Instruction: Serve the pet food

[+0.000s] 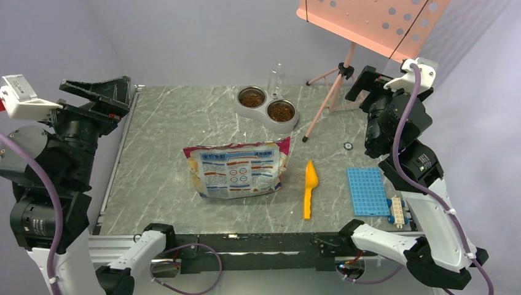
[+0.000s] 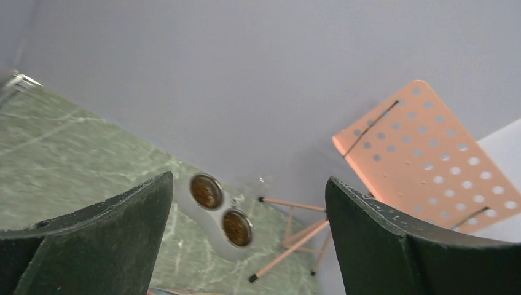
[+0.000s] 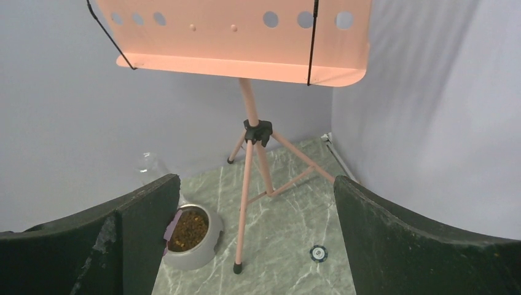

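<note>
Brown kibble, the pet food (image 1: 251, 98), fills both metal cups of a grey double bowl (image 1: 266, 112) at the back of the table; a second heap (image 1: 281, 112) lies in the right cup. The food also shows in the left wrist view (image 2: 236, 227) and the right wrist view (image 3: 188, 230). A printed pink-and-blue bag (image 1: 238, 169) stands upright mid-table. A yellow scoop (image 1: 309, 187) lies to its right, empty. My left gripper (image 1: 101, 97) is raised at the far left, open and empty. My right gripper (image 1: 368, 83) is raised at the far right, open and empty.
A pink music stand (image 1: 375, 18) has its tripod legs (image 1: 325, 101) on the table right of the bowl. A clear bottle (image 1: 276, 78) stands behind the bowl. A blue studded plate (image 1: 367, 190), a small white-and-blue part (image 1: 397, 210) and a small round token (image 1: 348, 145) lie at the right.
</note>
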Available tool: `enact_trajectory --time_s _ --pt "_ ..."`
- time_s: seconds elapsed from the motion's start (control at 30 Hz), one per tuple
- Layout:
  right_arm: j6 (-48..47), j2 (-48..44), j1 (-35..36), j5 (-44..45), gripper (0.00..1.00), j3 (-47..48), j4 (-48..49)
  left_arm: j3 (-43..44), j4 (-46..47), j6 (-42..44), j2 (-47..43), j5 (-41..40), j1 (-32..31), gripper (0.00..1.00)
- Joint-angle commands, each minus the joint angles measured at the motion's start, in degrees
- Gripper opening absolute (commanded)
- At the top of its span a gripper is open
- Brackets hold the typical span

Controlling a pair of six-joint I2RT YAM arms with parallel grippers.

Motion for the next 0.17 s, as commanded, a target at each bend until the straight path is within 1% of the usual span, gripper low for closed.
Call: enact_trajectory --time_s 0.0,0.13 --pt "-0.27 -0.75 0.12 1.11 1.00 0.37 2.51 -0.14 2.68 10.06 0.55 -5.38 0.26 0.97" --pt "2.42 1.55 0.09 3.30 1.00 3.31 -1.18 -2.19 4.44 10.17 -0.26 -6.14 0.26 0.98"
